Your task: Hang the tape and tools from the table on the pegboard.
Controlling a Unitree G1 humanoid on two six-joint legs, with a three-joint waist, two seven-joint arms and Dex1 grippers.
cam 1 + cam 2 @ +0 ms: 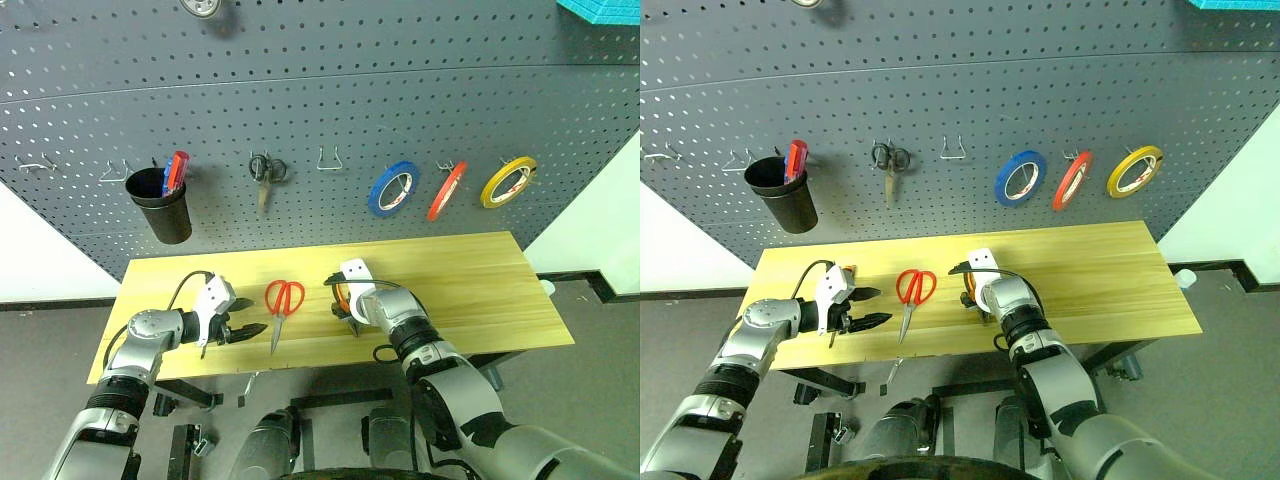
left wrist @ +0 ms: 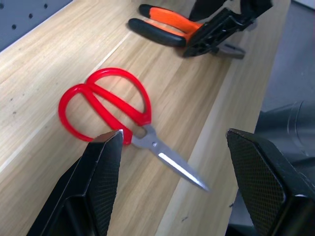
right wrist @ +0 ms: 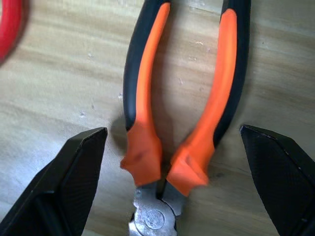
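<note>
A: Right gripper (image 3: 170, 162)? 
B: Fingers wide, straddling the pliers (image 3: 184, 98) flat on the counter (image 1: 470, 280).
A: Left (image 2: 172, 182)? 
B: Wide too — scissors (image 2: 118, 115) beyond it; tape (image 1: 446, 190) on pegboard (image 1: 300, 80).

Both arms reach forward, left gripper (image 1: 248, 318) and right gripper (image 3: 172, 162) with fingers spread apart.

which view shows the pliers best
The right wrist view: the pliers lie on the table, both orange-and-black handles and the pivot plain between the open right pincer. The left wrist view catches the handles and the tip of the jaws, partly behind that pincer. In the eye views they are small and mostly hidden.
</note>
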